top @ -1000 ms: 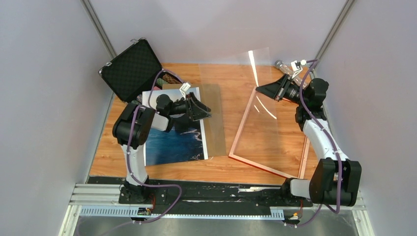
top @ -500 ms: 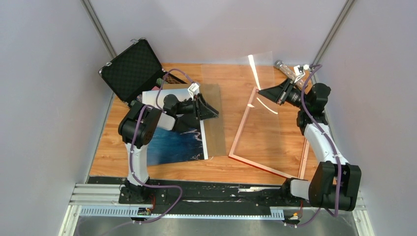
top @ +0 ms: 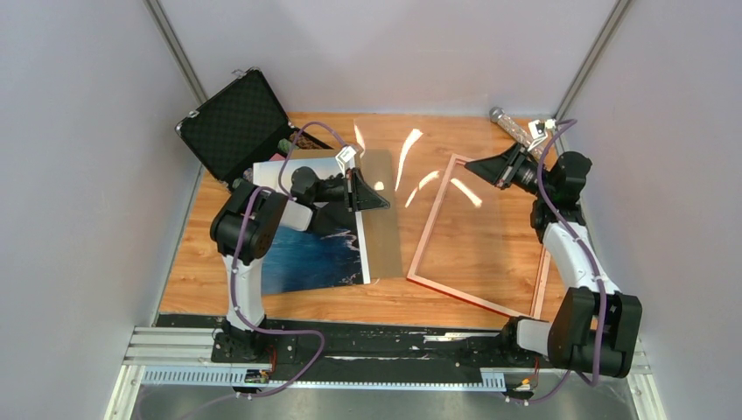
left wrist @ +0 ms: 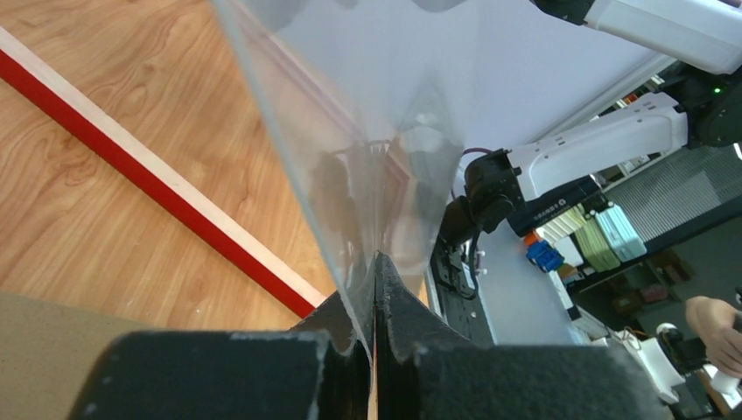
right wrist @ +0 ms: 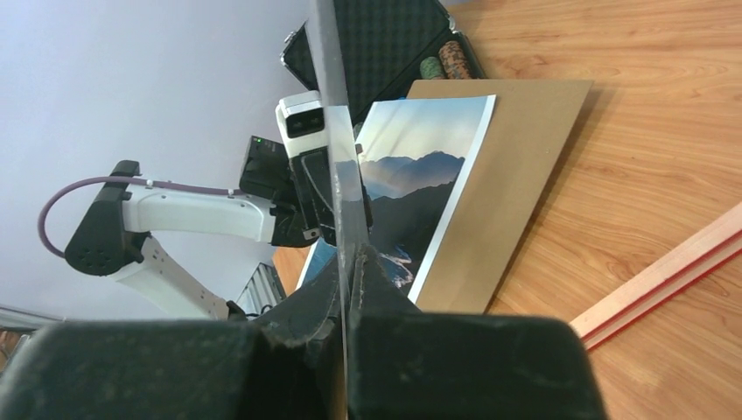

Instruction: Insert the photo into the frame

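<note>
- Wooden bench (top: 350, 297) carries one frame (top: 464, 294), lying flat.
- One photo (top: 315, 254) lies left of the frame, picture up, partly over one brown backing board (top: 382, 227).
- One clear sheet (top: 420, 166) is held up over the frame's far left corner.
- Two pincers pinch its edges: left pincer (top: 385, 203) left of the frame, right pincer (top: 470, 164) over its far edge.
- One open black case (top: 236, 122) stands well left of the frame.

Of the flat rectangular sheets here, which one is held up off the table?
The clear pane, pinched by the left claw and the right claw. The photo, brown backing board and frame lie flat.
</note>
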Controlling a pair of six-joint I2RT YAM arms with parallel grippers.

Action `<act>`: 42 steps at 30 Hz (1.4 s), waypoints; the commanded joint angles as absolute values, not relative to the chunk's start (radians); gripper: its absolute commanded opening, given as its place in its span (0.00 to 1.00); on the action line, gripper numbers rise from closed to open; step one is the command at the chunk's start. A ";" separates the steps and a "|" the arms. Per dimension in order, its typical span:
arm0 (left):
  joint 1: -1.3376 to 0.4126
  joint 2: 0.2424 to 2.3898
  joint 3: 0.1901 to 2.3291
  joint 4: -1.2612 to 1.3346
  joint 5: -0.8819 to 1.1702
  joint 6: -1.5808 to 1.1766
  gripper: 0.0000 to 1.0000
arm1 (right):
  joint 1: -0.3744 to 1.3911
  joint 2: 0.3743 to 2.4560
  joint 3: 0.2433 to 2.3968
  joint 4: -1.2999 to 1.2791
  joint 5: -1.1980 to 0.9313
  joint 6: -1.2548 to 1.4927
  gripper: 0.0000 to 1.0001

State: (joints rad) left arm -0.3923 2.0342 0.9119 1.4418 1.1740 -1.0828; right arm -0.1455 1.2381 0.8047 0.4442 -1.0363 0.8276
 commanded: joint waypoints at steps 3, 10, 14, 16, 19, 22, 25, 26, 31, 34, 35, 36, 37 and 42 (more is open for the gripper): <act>-0.387 1.962 0.940 1.517 1.219 -1.120 0.00 | -0.164 1.189 0.789 0.442 -1.000 0.769 0.06; -0.358 1.931 0.963 1.454 1.244 -1.160 0.00 | -0.179 1.174 0.789 0.342 -0.967 0.654 0.51; -0.327 1.879 0.979 1.186 1.255 -1.060 0.00 | -0.199 1.160 0.796 0.282 -0.944 0.600 0.69; -0.314 1.822 0.991 0.919 1.243 -0.911 0.00 | -0.214 1.152 0.798 0.261 -0.936 0.585 0.72; -0.316 1.710 1.095 0.332 1.143 -0.428 0.00 | -0.235 1.139 0.805 0.224 -0.910 0.553 0.74; -0.317 1.675 1.159 -0.023 1.128 -0.227 0.00 | -0.260 1.130 0.808 0.181 -0.854 0.507 0.75; -0.316 1.677 1.209 -0.191 1.122 -0.164 0.00 | -0.282 1.119 0.813 0.115 -0.752 0.449 0.75; -0.315 1.679 1.215 -0.246 1.122 -0.146 0.00 | -0.292 1.116 0.816 0.088 -0.718 0.427 0.75; -0.317 1.700 1.233 -0.370 1.112 -0.106 0.00 | -0.325 1.102 0.830 -0.068 -0.530 0.274 0.73; -0.318 1.695 1.239 -0.428 1.108 -0.091 0.00 | -0.351 1.093 0.819 -0.123 -0.436 0.202 0.72; -0.318 1.691 1.239 -0.444 1.104 -0.092 0.00 | -0.361 1.094 0.815 -0.138 -0.410 0.176 0.71; -0.318 1.682 1.241 -0.450 1.103 -0.095 0.00 | -0.370 1.099 0.813 -0.152 -0.383 0.148 0.71; -0.319 1.677 1.243 -0.465 1.100 -0.098 0.00 | -0.383 1.109 0.813 -0.167 -0.359 0.127 0.70; -0.322 1.637 1.258 -0.501 1.081 -0.118 0.00 | -0.471 1.187 0.809 -0.217 -0.326 0.034 0.66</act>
State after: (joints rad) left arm -0.3141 1.7073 1.2076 -0.4305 1.0698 -0.1452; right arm -0.4122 1.1400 0.7879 -0.1532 -0.4118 0.1585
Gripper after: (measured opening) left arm 0.007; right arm 0.675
